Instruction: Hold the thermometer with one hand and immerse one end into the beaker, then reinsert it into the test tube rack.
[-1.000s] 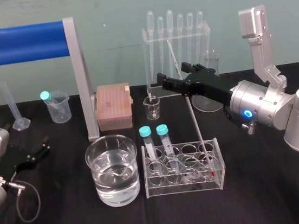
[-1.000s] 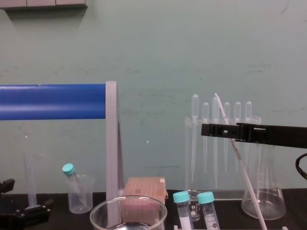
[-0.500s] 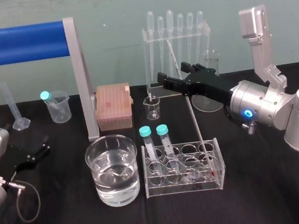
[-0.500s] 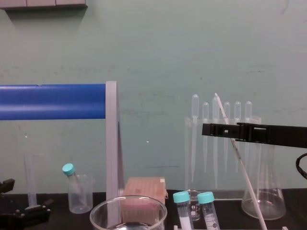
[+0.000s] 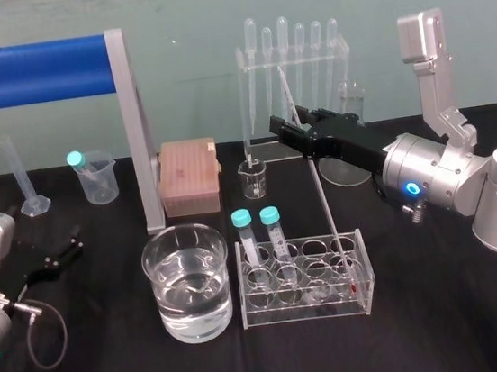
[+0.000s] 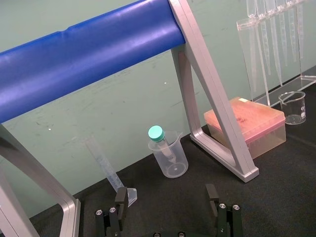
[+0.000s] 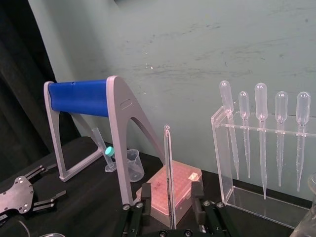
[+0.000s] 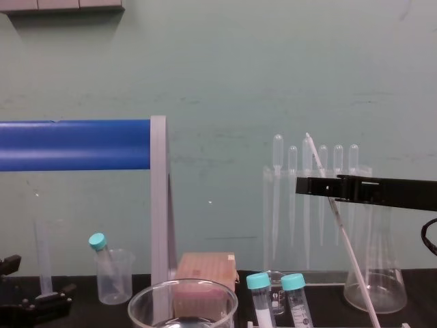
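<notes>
The thermometer (image 5: 322, 195) is a long thin glass rod leaning back and to the left out of the clear test tube rack (image 5: 365, 273); its foot is in the rack's right end. My right gripper (image 5: 289, 128) reaches in from the right at the rod's upper part. In the right wrist view the thermometer (image 7: 169, 173) stands between the two black fingers (image 7: 143, 195) with a gap on each side, so the right gripper (image 7: 170, 197) is open around it. The beaker (image 5: 188, 284), part full of water, stands left of the rack. My left gripper (image 6: 167, 197) rests open at the far left.
A stand of bulb-topped pipettes (image 5: 291, 54) rises just behind the thermometer. Two teal-capped tubes (image 5: 259, 235) stand in the rack's left end. A small beaker (image 5: 253, 178), a pink tip box (image 5: 189, 175), a blue-barred frame (image 5: 138, 136) and a conical flask (image 8: 374, 273) stand around.
The right gripper's fingers have drawn closer together on either side of the thermometer. The thermometer, the rack and the left arm have not moved.
</notes>
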Robot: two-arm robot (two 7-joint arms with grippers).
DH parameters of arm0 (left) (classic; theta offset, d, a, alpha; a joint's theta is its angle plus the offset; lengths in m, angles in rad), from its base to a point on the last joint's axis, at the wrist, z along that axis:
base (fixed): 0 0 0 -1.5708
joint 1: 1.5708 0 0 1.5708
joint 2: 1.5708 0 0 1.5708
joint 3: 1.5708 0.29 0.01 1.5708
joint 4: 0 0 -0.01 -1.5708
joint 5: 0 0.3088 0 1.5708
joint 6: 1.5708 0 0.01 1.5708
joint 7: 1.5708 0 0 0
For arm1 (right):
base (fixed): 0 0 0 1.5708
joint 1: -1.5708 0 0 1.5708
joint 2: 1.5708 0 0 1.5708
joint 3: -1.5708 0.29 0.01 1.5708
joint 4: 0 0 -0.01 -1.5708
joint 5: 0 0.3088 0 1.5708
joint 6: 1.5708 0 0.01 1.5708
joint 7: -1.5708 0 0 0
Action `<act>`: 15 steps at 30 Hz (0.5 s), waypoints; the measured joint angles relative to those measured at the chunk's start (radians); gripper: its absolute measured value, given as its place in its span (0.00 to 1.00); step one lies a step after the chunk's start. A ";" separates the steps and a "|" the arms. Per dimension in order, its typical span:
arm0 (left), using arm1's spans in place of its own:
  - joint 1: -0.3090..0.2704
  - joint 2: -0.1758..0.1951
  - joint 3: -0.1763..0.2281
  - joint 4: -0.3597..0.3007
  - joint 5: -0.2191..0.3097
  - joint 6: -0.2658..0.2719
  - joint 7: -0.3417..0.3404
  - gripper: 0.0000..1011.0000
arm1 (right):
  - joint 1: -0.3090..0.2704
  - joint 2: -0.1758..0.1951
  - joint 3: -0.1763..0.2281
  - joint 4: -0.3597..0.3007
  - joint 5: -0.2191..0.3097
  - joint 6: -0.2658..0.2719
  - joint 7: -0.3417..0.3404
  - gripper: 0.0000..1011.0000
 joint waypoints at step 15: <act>0.000 0.000 0.000 0.000 0.000 0.000 0.000 1.00 | 0.000 0.000 0.000 0.000 0.000 0.000 0.000 0.08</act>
